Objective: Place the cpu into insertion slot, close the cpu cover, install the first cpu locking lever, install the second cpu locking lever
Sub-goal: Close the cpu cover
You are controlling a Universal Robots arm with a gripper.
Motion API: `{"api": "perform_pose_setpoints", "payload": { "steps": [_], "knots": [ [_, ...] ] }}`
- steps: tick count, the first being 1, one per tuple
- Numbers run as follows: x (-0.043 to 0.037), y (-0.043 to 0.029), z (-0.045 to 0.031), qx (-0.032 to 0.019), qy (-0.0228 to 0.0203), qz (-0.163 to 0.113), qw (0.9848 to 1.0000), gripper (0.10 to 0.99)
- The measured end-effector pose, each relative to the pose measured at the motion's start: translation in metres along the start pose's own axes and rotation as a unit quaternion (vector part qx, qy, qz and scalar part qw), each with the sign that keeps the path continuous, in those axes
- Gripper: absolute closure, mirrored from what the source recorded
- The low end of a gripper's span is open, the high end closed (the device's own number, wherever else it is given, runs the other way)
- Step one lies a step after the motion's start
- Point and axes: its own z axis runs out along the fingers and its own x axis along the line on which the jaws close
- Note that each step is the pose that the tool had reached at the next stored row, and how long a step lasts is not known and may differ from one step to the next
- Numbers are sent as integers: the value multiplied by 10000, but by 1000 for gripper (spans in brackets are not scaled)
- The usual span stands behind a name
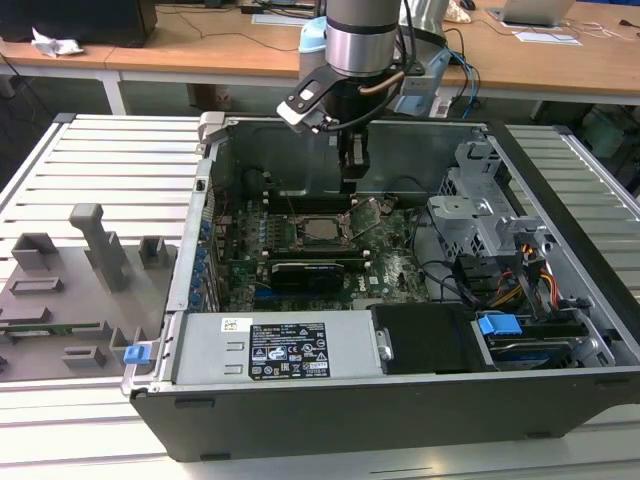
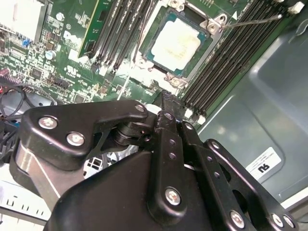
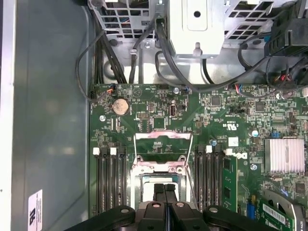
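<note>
I am running this arm from far away, and this is how the job stands. The cpu (image 2: 178, 43) already lies flat in the insertion slot (image 2: 215, 22) with its pale metal top facing up. I count that first step as done. The slot sits in the green motherboard (image 3: 216, 125), down inside the open computer case (image 1: 330, 410).

The cpu cover (image 3: 163, 144) does not look shut to me. In the first wrist view I see a thin metal frame standing up at the side of the slot next to the fingers. Green board shows through its middle hole. So I think closing the cover is left to do.

One locking lever (image 2: 255, 19), a thin wire rod, sticks out from a corner of the slot and is not tucked down (I cannot make out the other lever well enough to say). Both lever steps seem to be left as well.

The gripper (image 3: 164, 188) hangs right over the slot, at the edge next to the raised frame. Its two black fingers are pressed together and there is nothing between them. In the exterior view it reaches down into the case and ends just beside the slot, not touching the chip as far as I can see.
</note>
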Motion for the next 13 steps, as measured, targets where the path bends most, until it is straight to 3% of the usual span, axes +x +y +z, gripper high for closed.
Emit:
{"api": "perform_pose_setpoints", "payload": {
  "steps": [13],
  "knots": [
    [9,168,8,7,-4,0,10000,980]
  ]
}}
